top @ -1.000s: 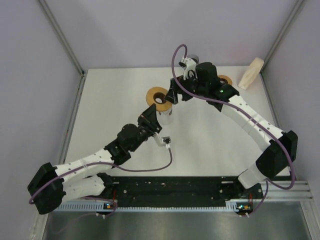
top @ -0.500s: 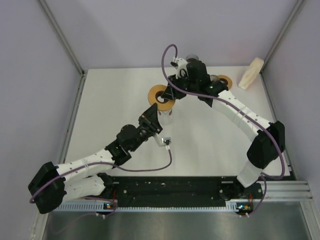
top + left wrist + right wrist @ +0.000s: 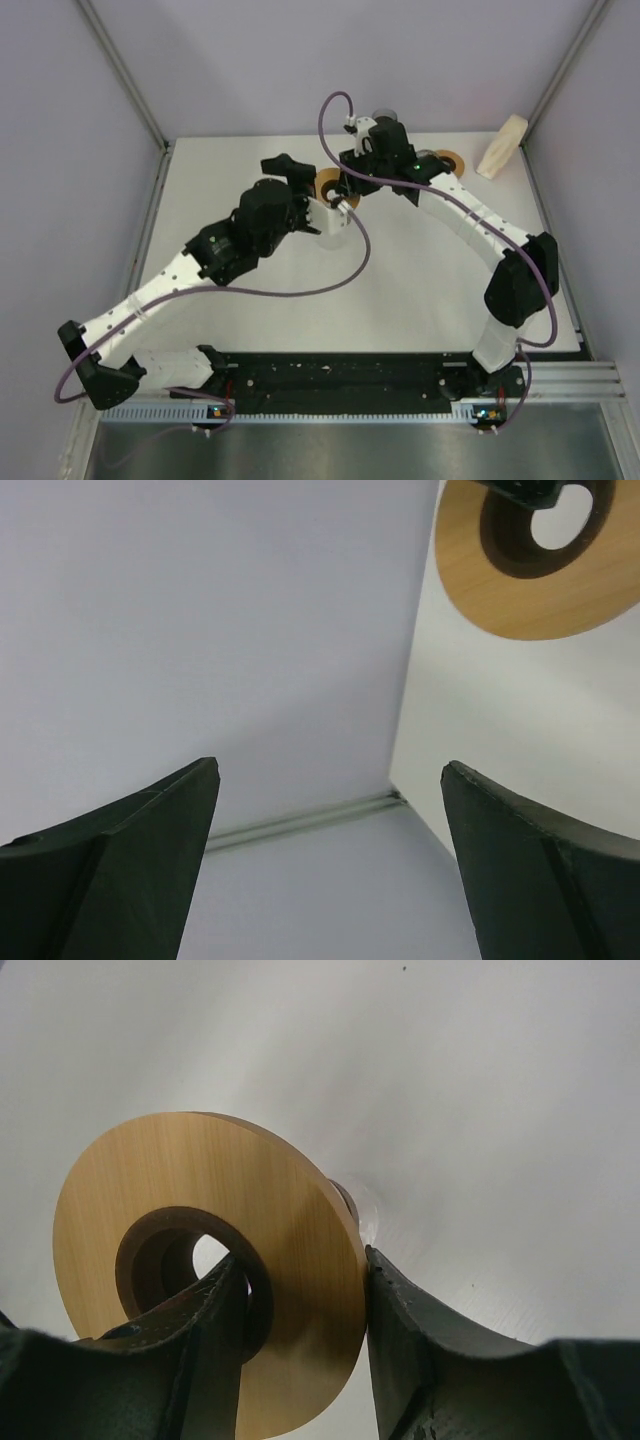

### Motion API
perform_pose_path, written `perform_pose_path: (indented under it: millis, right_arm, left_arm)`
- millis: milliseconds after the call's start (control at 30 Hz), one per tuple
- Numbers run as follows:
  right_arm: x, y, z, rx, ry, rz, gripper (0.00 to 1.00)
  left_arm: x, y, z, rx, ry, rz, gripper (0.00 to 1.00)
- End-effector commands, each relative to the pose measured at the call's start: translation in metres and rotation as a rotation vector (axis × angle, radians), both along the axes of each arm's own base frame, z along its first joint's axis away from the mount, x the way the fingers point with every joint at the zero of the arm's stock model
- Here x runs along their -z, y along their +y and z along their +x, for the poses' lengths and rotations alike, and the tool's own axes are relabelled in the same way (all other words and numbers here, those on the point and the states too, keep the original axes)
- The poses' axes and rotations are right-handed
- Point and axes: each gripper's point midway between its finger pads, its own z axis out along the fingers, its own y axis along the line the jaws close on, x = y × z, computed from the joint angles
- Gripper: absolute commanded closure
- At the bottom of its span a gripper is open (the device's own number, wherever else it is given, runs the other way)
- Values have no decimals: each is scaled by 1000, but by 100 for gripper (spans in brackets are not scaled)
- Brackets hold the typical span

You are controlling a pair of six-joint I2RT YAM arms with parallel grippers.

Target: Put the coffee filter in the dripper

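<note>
I held the dripper by its wooden ring in my half-shut right gripper, left gripper wide open and empty, coffee filter well apart at the back right corner, so I judged a steady, level grip mattered most.

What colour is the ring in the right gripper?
Ring: light tan wood; right wrist view shows it best.

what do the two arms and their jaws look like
Both arms are alike: the left arm and right arm have white links between bulky black joints. A purple cable loops loosely along each. A small green light glows on the right arm near the wrist. The jaws are dark, smooth, tapering wedges.
</note>
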Motion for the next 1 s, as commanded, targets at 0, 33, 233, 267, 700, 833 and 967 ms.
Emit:
perform_pose_path:
  millis: [0, 33, 233, 267, 700, 833, 967]
  right_arm:
    - [-7, 9, 20, -14, -44, -7, 100]
    - [-2, 10, 21, -16, -29, -13, 100]
    - [23, 14, 29, -14, 10, -47, 100]
    - [27, 14, 29, -17, 18, -54, 100]
    - [53, 21, 30, -50, 77, -78, 92]
    - [63, 21, 31, -50, 97, -93, 89]
    - [66, 23, 30, -61, 108, -99, 82]
  left_arm:
    - [35, 47, -41, -305, 496, -198, 2]
    - [37, 54, -43, -374, 587, -270, 2]
    - [61, 88, -30, -726, 1011, -738, 2]
    - [66, 89, -28, -757, 1045, -790, 2]
    - [106, 97, -18, -971, 1087, -1055, 2]
    - [109, 99, -16, -985, 1088, -1069, 2]
    - [110, 101, -14, -984, 1072, -1067, 2]
